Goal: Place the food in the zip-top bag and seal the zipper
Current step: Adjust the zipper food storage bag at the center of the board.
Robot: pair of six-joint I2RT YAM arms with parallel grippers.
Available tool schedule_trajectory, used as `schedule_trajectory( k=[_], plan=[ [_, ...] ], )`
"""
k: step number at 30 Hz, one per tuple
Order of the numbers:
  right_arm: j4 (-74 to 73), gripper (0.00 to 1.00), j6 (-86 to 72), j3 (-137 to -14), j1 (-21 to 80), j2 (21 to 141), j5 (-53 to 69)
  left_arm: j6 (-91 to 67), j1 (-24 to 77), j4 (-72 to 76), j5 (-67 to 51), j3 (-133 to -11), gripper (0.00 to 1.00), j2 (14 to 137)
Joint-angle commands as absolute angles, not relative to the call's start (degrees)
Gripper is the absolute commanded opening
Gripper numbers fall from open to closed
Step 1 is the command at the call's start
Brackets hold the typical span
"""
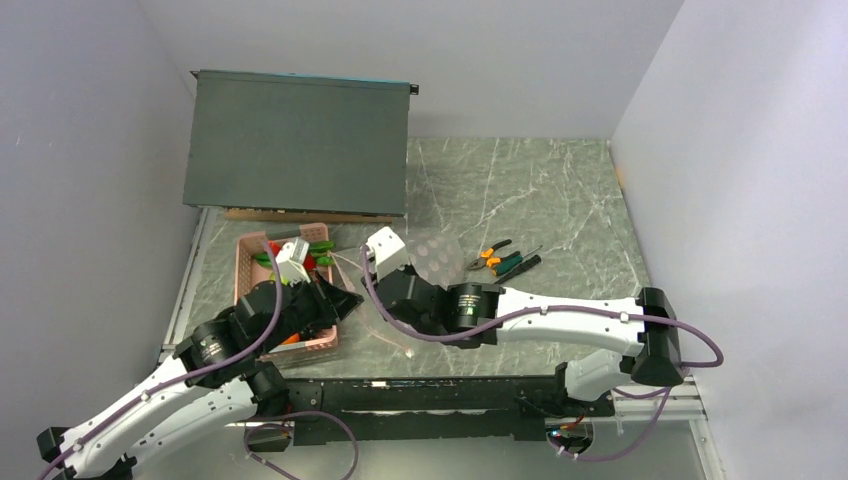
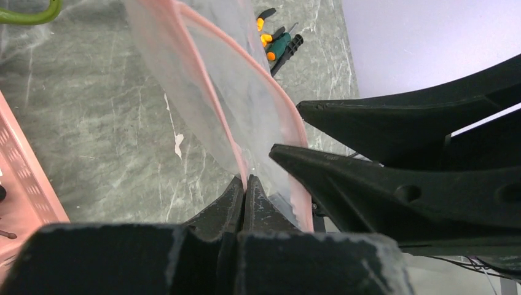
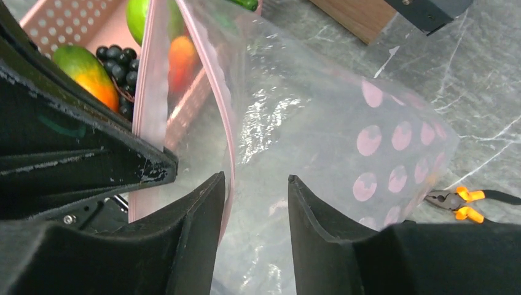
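The clear zip-top bag (image 1: pixel 440 258) with pink dots lies between my two grippers, its mouth toward the pink basket. In the left wrist view my left gripper (image 2: pixel 246 179) is shut on the zipper (image 2: pixel 212 104), the pink strip at the bag's mouth. My right gripper (image 3: pixel 255 178) is open, with bag film (image 3: pixel 319 110) between its fingers and the pink strip (image 3: pixel 142 86) beside the left one. The food sits in the basket: mango (image 3: pixel 86 70), grape bunch (image 3: pixel 120 64), green apple (image 3: pixel 138 15), and red-orange fruit (image 3: pixel 181 58) seen through the plastic.
The pink slotted basket (image 1: pixel 245 270) stands at the table's left, under my left arm. Orange-and-black-handled pliers and a green-handled screwdriver (image 1: pixel 500 260) lie right of the bag. A dark flat box (image 1: pixel 300 140) fills the back left. White walls close in both sides.
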State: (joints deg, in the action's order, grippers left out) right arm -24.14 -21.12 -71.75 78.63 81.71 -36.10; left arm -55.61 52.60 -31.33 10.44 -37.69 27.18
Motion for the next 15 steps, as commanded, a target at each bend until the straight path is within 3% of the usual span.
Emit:
schedule_trajectory(
  k=[1,15],
  plan=[
    [-25.56,0.46,-16.78,-74.58,79.95,82.49,-38.0,-54.21,52.75,-31.24,11.4,-37.86,0.0,26.38],
    [-23.3,0.57,-18.71,-77.36,80.41,84.45,-33.88,-53.08,52.86,-31.76,10.83,-39.03,0.0,27.86]
  ],
)
